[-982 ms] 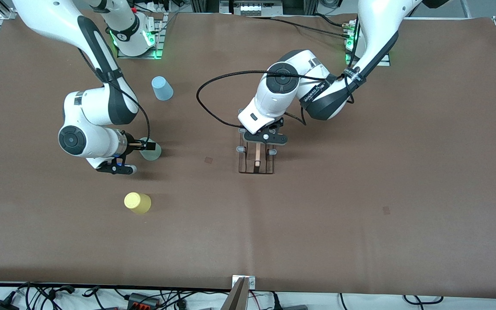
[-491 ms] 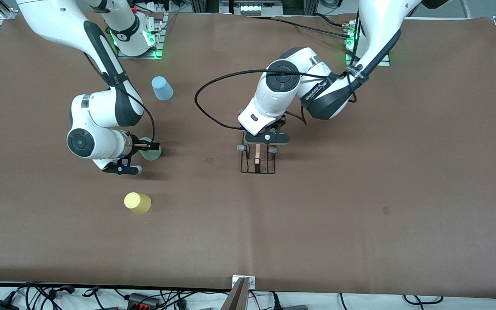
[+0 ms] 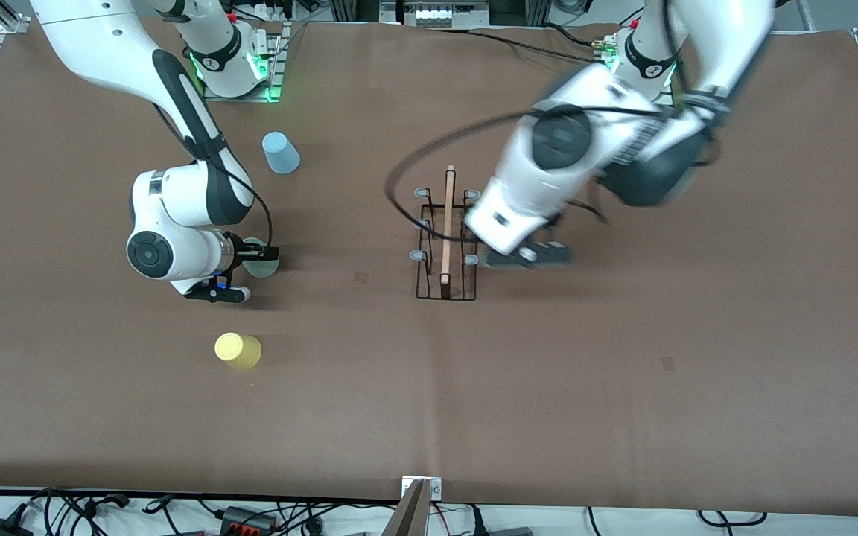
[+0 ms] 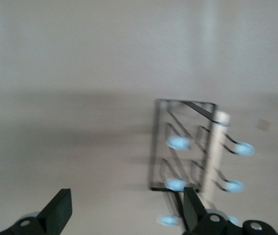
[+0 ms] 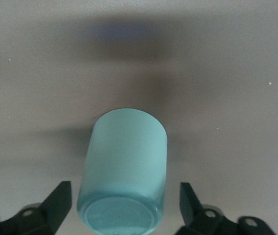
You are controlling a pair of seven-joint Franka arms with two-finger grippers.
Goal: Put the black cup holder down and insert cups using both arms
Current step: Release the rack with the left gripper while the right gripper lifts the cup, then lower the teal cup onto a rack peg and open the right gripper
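The black cup holder [image 3: 444,240] stands on the brown table near the middle, its wooden rod handle [image 3: 447,223] on top; it also shows in the left wrist view [image 4: 188,147]. My left gripper [image 3: 529,257] is open and empty [image 4: 127,215], raised beside the holder toward the left arm's end. The mint green cup [image 3: 263,266] stands upside down on the table. My right gripper [image 3: 256,254] is open with one finger on each side of that cup [image 5: 124,166], not touching it. The light blue cup [image 3: 280,152] and the yellow cup [image 3: 237,351] stand upside down, apart from both grippers.
The left arm's black cable [image 3: 429,149] loops over the table above the holder. The arms' bases [image 3: 232,71] stand along the table edge farthest from the front camera. A clamp [image 3: 420,491] sits at the nearest edge.
My left gripper has let go of the holder's handle and swung up and away toward the left arm's end. The holder stays put. My right gripper edged closer round the mint cup.
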